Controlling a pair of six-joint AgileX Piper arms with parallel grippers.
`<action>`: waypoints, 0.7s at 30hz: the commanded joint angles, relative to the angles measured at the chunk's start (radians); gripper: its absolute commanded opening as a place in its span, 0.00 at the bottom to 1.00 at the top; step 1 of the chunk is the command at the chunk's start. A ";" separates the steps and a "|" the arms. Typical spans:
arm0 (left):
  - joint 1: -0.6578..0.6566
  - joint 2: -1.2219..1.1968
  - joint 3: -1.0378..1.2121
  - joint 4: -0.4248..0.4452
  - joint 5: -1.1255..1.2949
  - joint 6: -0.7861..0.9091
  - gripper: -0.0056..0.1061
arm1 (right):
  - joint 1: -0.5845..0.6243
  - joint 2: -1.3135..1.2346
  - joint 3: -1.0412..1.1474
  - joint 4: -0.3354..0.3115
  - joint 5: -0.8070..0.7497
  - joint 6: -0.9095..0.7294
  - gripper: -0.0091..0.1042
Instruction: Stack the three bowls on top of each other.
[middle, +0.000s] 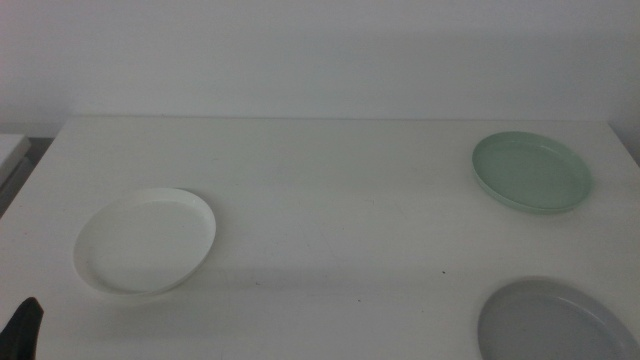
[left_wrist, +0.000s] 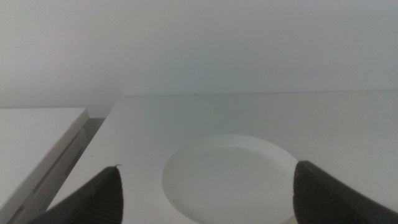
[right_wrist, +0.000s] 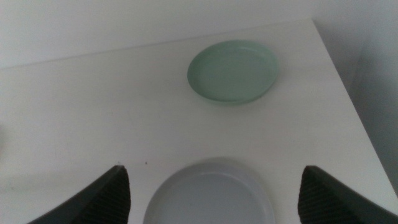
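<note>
Three shallow bowls lie apart on the white table (middle: 330, 200). The white bowl (middle: 145, 241) sits at the left, the mint green bowl (middle: 532, 171) at the far right, and the grey bowl (middle: 555, 322) at the near right, cut by the picture's edge. My left gripper (left_wrist: 208, 190) hangs open above and on the near side of the white bowl (left_wrist: 230, 175); only a dark tip of it (middle: 24, 327) shows in the middle view. My right gripper (right_wrist: 214, 193) is open over the grey bowl (right_wrist: 209, 194), with the green bowl (right_wrist: 233, 70) farther ahead.
A pale wall stands behind the table. A second white surface (left_wrist: 34, 140) lies past a gap at the table's left edge. The table's right edge (right_wrist: 348, 93) runs close to the green and grey bowls.
</note>
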 joint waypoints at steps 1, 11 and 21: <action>0.001 -0.003 0.001 -0.002 -0.014 -0.005 0.89 | 0.001 -0.006 -0.006 -0.001 0.018 0.002 0.90; 0.001 -0.003 0.001 -0.002 -0.014 -0.005 0.89 | 0.001 0.168 -0.006 -0.008 0.158 0.065 0.90; 0.001 -0.003 0.001 -0.002 -0.014 -0.005 0.89 | 0.001 0.523 -0.008 -0.032 0.102 0.052 0.90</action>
